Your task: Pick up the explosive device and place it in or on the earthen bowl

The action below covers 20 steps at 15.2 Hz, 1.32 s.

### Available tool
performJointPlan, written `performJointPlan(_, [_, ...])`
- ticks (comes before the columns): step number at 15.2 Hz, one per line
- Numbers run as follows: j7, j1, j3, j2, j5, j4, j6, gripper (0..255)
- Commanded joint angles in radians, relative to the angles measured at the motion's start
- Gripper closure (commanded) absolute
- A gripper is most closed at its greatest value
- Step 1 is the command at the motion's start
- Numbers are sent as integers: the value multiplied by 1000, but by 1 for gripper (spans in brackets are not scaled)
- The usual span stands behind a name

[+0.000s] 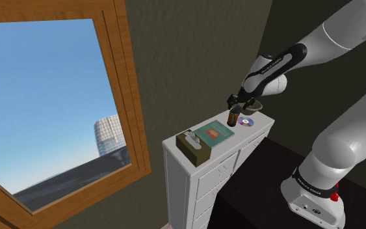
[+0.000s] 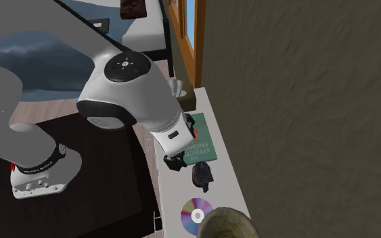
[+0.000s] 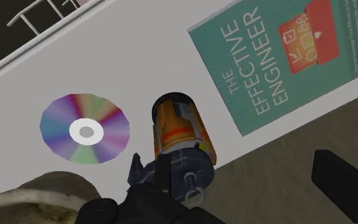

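Note:
The explosive device (image 3: 179, 130) is an orange canister with a dark lever head, standing on the white dresser top (image 3: 139, 70) between a disc and a book. It also appears as a small dark-orange cylinder (image 1: 233, 117) and from above (image 2: 202, 174). My gripper (image 3: 247, 184) hovers just over it, open, with the left finger (image 3: 158, 207) close to the head and the right finger (image 3: 346, 188) well apart from it. The earthen bowl (image 3: 37, 200) lies beside the disc, its rough rim (image 2: 226, 223) at the dresser's end (image 1: 255, 104).
A rainbow disc (image 3: 85, 129) lies between device and bowl. A teal book (image 3: 279, 57) and, further along, a brown tissue box (image 1: 193, 148) sit on the narrow dresser top (image 1: 256, 127). A dark wall runs close behind; a wooden-framed window (image 1: 119, 84) stands beyond.

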Motion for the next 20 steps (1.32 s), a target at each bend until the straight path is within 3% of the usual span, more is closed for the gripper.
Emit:
performJointPlan(1, [-31,3,-25,84,52,11,83,0])
performJointPlan(3, [-102,11,-42,167,159,34,152,0])
performJointPlan(6, [-159,8,-25,212,234,49,180,0])
performJointPlan(11, [-299,-50,69,321,408,97,241,0])
performJointPlan(19, [-295,-57,75,321,402,96,242,0])
performJointPlan(20, [-295,-57,75,321,402,96,242,255])
